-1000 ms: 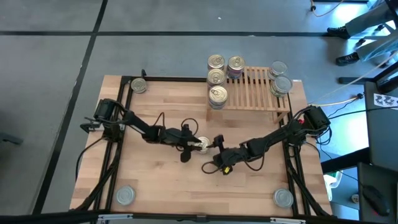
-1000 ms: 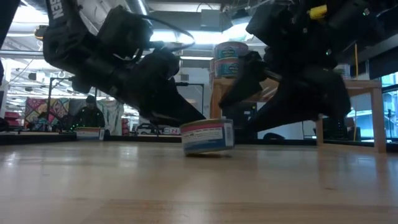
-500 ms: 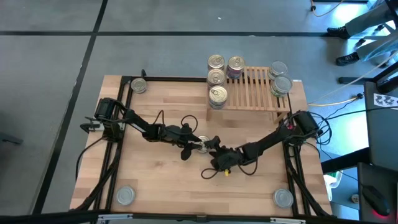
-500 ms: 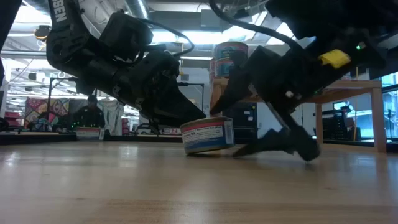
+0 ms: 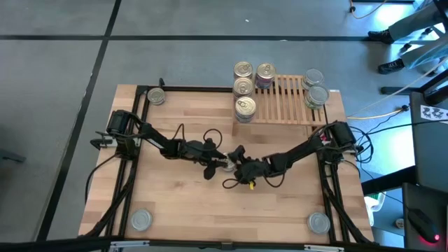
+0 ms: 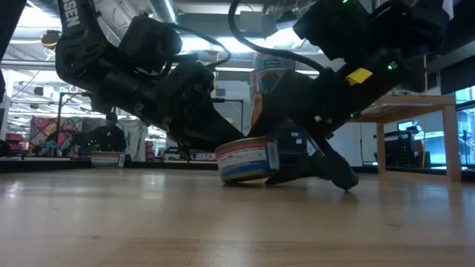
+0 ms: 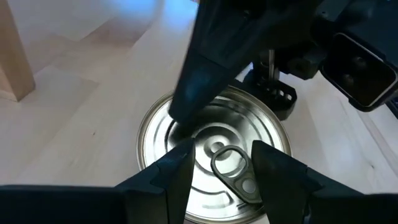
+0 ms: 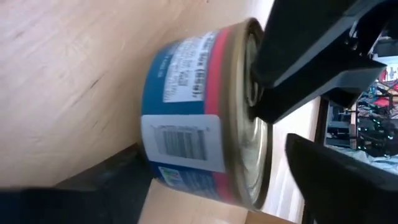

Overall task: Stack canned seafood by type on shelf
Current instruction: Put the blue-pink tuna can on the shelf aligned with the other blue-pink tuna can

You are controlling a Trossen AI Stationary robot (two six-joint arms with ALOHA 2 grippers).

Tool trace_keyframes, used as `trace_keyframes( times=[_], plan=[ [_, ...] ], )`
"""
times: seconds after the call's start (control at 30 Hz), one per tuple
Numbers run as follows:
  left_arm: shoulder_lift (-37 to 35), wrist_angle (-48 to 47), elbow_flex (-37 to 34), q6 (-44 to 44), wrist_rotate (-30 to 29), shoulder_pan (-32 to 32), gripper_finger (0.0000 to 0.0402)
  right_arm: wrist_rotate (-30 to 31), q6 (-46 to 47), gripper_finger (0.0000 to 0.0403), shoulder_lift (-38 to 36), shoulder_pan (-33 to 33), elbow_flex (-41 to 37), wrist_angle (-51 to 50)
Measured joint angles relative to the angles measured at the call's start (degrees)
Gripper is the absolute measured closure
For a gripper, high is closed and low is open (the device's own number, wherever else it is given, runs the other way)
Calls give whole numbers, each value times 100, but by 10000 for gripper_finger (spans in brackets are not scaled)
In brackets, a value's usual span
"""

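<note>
Presently, item one: a pull-tab can (image 6: 248, 161) on the table (image 5: 175, 210), between my two grippers. My right gripper (image 5: 236, 162) stands open, its fingers straddling the can's lid and base, I judge to take it over. My left gripper (image 5: 220, 162) has fingertips (image 7: 180, 180) resting on the lid, partly spread, steadying it. Item two, beyond: the shelf (image 5: 283, 105), with gold-topped tins (image 5: 243, 87) grouped at one end, silver ones (image 5: 315, 87) at the other.

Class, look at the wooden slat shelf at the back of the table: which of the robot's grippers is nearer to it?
The right gripper, narrowly. Both sit mid-table, well in front of the shelf, meeting at one can: the left gripper on its left, the right on its right.
</note>
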Motion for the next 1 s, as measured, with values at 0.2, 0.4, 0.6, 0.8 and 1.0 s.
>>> trace_keyframes(
  times=[0.2, 0.4, 0.6, 0.8, 1.0],
  plan=[
    [-3, 58, -24, -91, -19, 3, 240, -225, 242, 184, 0, 6, -15, -28],
    [-220, -43, -24, -193, 42, -5, 240, 181, 494, 200, -54, 200, -13, -121],
    [-932, -860, -53, 79, 204, -96, 240, 387, 889, 205, -451, 705, -37, -674],
    [-1498, -1989, -37, 68, -132, -211, 240, 909, 1609, 205, -1233, 1191, -28, -1582],
    [-1420, -2356, -29, -198, -528, -432, 240, 1659, 2371, 206, -2438, 1582, -7, -2831]
  ],
)
